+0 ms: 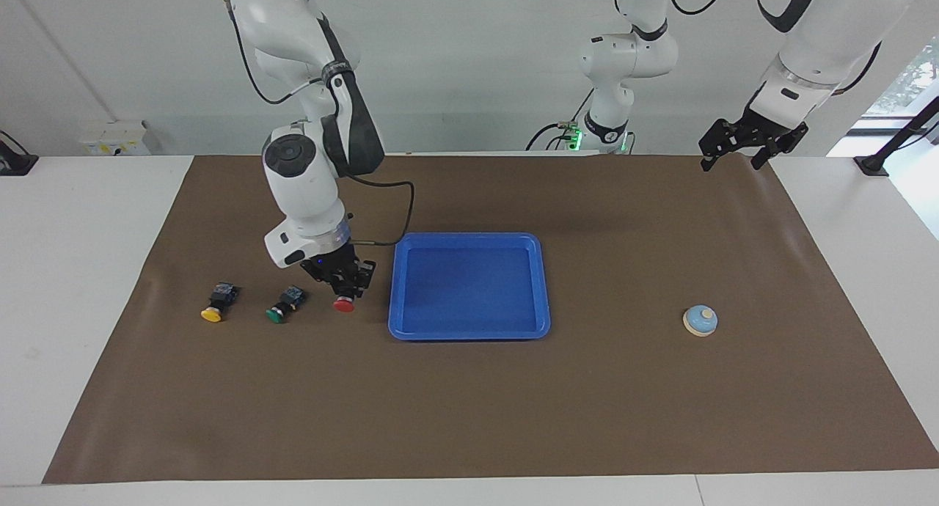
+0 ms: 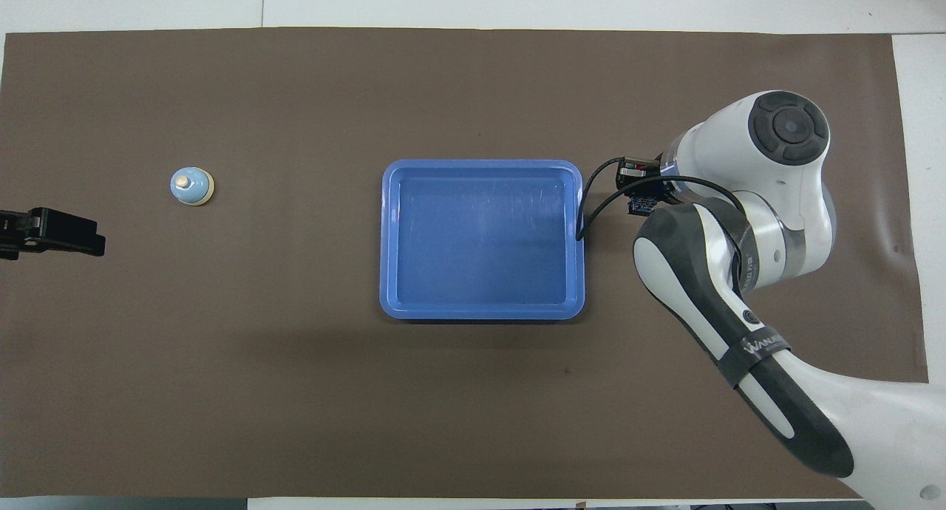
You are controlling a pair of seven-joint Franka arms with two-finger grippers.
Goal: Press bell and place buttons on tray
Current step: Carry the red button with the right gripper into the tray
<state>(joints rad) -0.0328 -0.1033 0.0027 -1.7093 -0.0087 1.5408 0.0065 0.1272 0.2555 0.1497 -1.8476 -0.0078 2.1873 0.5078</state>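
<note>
My right gripper is shut on the black body of the red button and holds it well above the mat, beside the blue tray at the right arm's end. The green button and the yellow button lie on the mat farther toward that end. In the overhead view the right arm hides them, and the right gripper shows beside the tray. The bell stands alone toward the left arm's end. My left gripper waits open, raised above the mat's edge.
A brown mat covers the table. A black cable loops from the right wrist over the tray's corner nearest the robots. Nothing lies in the tray.
</note>
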